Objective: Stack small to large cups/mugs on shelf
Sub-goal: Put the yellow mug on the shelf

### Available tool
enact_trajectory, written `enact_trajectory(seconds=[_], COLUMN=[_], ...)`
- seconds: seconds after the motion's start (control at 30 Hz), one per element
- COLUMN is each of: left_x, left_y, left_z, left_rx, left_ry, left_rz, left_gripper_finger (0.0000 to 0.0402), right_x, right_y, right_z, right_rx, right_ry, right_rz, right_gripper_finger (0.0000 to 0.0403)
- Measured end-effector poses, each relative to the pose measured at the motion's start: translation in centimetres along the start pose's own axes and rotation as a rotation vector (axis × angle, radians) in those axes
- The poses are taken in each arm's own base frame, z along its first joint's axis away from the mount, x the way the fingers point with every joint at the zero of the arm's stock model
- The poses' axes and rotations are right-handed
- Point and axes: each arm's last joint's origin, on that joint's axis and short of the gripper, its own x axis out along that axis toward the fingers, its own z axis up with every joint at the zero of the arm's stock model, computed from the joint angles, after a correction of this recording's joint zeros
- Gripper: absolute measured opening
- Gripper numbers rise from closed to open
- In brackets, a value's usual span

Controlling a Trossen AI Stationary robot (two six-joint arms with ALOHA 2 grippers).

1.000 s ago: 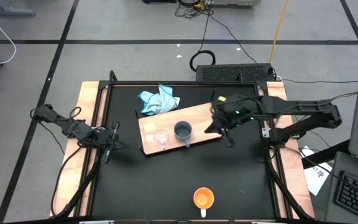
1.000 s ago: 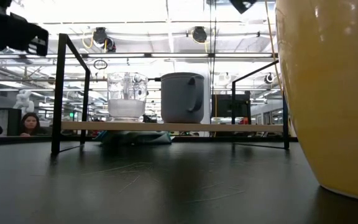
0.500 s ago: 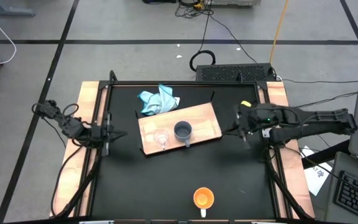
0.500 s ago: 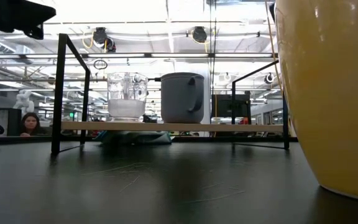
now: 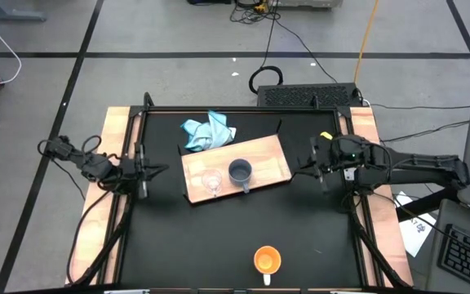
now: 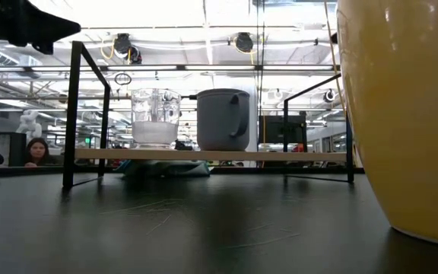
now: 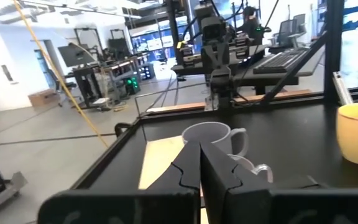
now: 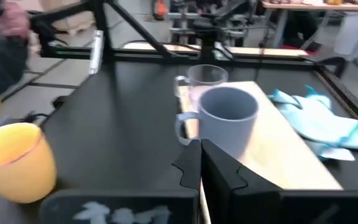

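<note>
Arms differ little from half a second ago: the right gripper (image 5: 312,166) has settled slightly further back at the table's right edge, fingers pressed together, and the left gripper (image 5: 147,171) sits at the left edge, fingers likewise together. The shelf (image 5: 272,153) lies mid-table, long axis left to right, its right end tilted away. On it stand the small clear glass cup (image 5: 212,181) and grey-blue mug (image 5: 239,171), handle toward the front. The orange mug (image 5: 267,260) stands alone near the front edge, handle frontward
</note>
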Motion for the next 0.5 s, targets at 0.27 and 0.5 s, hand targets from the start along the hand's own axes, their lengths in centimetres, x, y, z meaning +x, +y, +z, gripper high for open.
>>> enact_trajectory(seconds=[0.27, 0.5], left_x=[0.01, 0.01], left_y=[-0.17, -0.17], left_z=[-0.25, -0.25], left_rx=[-0.016, -0.014], left_ry=[0.016, 0.016], left_rz=[-0.052, -0.052], left_gripper_finger=[0.0000, 0.0001], right_x=[0.34, 0.54], right_y=[0.38, 0.93], right_z=[-0.16, 0.24], right_rx=[-0.003, -0.007], right_ry=[-0.014, -0.050], right_rz=[0.040, 0.079], right_gripper_finger=[0.0000, 0.0000])
